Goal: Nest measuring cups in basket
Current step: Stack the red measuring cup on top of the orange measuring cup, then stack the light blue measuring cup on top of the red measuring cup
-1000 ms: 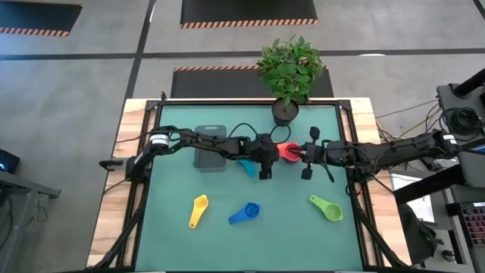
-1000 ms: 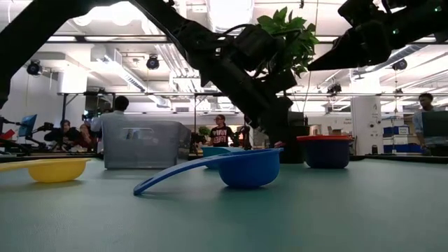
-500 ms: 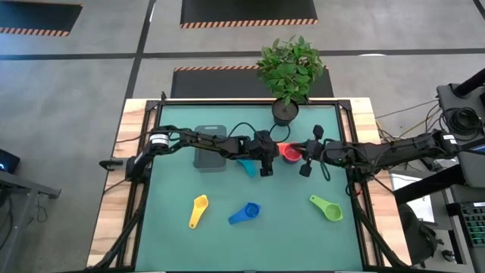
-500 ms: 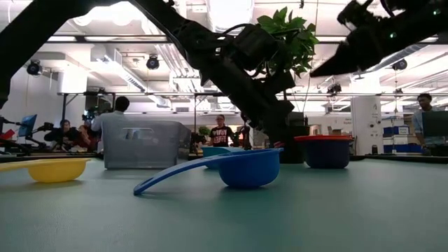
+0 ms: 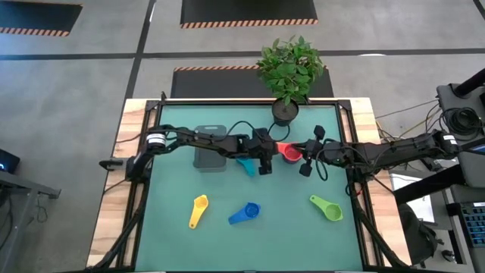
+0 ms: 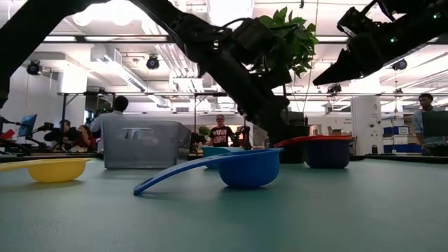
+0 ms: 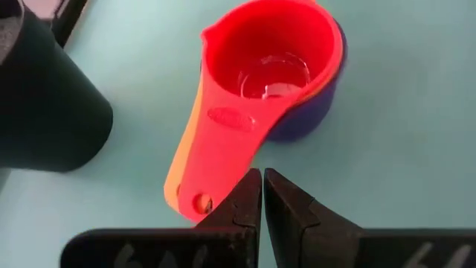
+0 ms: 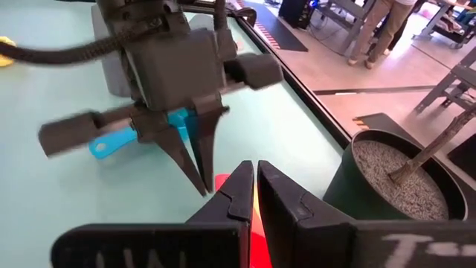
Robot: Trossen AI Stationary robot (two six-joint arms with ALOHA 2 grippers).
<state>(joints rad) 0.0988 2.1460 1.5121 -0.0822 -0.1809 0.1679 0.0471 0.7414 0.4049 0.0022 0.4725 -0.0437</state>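
High view: since a second ago we see the left gripper [image 5: 264,164] has edged slightly toward the plant side and the right gripper [image 5: 305,161] has pulled back a little from the red plastic measuring cup [image 5: 289,152], which now shows more fully between the two. Both arms meet mid-table, fingers shut, nothing held. The red cup sits just in front of the black round plant pot [image 5: 284,113]. The cyan plastic measuring cup [image 5: 246,165] lies partly under the left arm, just beside the dark grey rectangular basket [image 5: 210,157]. The yellow plastic measuring cup [image 5: 198,208], blue plastic measuring cup [image 5: 245,213] and green plastic measuring cup [image 5: 326,207] lie spread along the near half of the green table mat [image 5: 174,243], well apart from the basket.

Low view: the right gripper [image 6: 329,75] now hangs slightly lower than before, clear of the red cup [image 6: 316,140]. The blue cup [image 6: 246,167] is nearest, upright, handle out to the side; the yellow cup [image 6: 56,169] sits at the edge; the basket [image 6: 145,144] stands behind.

Left wrist view: the left gripper [image 7: 262,192] is closed, tips at the end of the red cup's [image 7: 256,82] handle; whether they touch it we cannot tell. The red cup is nested on an orange cup [image 7: 180,165] and a blue-purple cup [image 7: 309,117].

Right wrist view: the right gripper [image 8: 254,182] is closed and empty, facing the left gripper [image 8: 195,152], with the cyan cup [image 8: 115,144] behind it.
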